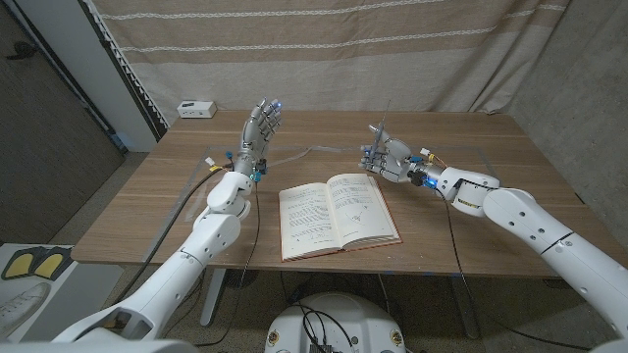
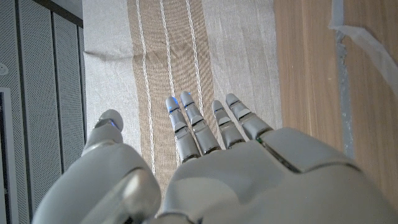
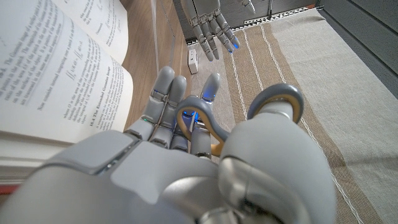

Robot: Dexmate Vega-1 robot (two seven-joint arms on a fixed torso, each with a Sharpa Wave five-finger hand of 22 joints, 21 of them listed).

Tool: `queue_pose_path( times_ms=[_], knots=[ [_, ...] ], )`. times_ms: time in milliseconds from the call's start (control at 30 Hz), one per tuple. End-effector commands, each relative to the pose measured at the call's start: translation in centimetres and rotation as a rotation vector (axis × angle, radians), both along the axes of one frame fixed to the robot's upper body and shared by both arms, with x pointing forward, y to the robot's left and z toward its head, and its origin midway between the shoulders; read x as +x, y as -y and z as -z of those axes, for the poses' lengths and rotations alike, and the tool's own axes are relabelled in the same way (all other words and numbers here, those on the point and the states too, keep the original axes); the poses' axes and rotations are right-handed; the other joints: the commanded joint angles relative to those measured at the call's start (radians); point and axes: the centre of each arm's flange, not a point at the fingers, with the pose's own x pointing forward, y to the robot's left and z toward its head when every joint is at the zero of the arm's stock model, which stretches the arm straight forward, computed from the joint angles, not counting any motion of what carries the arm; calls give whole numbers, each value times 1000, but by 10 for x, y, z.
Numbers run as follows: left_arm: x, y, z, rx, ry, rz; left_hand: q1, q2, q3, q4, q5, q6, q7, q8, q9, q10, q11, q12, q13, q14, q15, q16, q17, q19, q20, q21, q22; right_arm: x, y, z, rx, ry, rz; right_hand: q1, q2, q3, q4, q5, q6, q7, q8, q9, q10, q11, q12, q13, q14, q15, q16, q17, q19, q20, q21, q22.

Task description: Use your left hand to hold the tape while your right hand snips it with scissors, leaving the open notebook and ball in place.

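Left hand: the left hand (image 1: 263, 121) was raised above the far left part of the wooden table (image 1: 147, 211), fingers spread and straight, nothing gripped; the same straight fingers (image 2: 186, 121) were seen in the left wrist view against a striped curtain (image 2: 180, 50).
Right hand: the right hand (image 1: 385, 157) was held above the table just beyond the open notebook (image 1: 337, 213), its fingers closed around the handles of the scissors (image 1: 380, 127).
Scissors: the grey and yellow loops (image 3: 273, 102) were gripped with fingers (image 3: 168, 93) threaded through them; the blades were pointed upward in the head view; whether the blades were apart could not be told.
Tape: a clear strip of tape (image 1: 314, 150) was seen on the table between the two hands, touched by neither; the strip (image 2: 364, 37) was also seen on the wood in the left wrist view.
Notebook: it was laid open at the table's middle near the front edge, printed pages (image 3: 56, 68) up, just beside the right hand.
White box: a small white box (image 1: 196, 109) was set at the far left corner of the table.
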Motion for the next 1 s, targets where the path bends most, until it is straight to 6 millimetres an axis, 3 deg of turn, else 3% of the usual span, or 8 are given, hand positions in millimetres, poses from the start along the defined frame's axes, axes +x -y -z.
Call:
queue_pose_path(
  times_ms=[33, 500, 1000],
  knots=[
    [-19, -37, -6, 80, 29, -211, 5, 9, -3, 0, 4, 16, 6, 2, 2, 3, -4, 4, 3, -2, -171, 3, 1, -4, -85, -3, 2, -2, 0, -1, 0, 4, -16, 11, 7, -5, -8, 7, 2, -2, -5, 2, 3, 5, 3, 0, 5, -12, -3, -3, 10, -18, -4, 3],
    [-26, -58, -1, 131, -17, -329, 11, 14, -5, -1, 4, 37, 22, 9, 3, 3, 3, 7, 5, 3, -169, 5, 0, 3, -80, 0, 2, 1, -4, -4, 21, 23, -67, 27, 6, -6, -19, 13, -3, -6, -12, -9, -4, 2, 1, -8, -1, -13, -16, -11, 16, -23, -15, 2],
    [-20, -52, -8, 242, -40, -341, 28, 23, -1, -5, 4, 23, 25, 2, 4, -3, 5, 7, 5, 20, -162, 10, 0, 7, -74, 1, 1, 0, -4, -6, 12, 37, -75, 38, 13, -8, -25, 19, -4, -6, -18, -16, -7, 3, -3, -22, 6, -12, -32, -17, 23, -25, -27, 2]
  ],
)
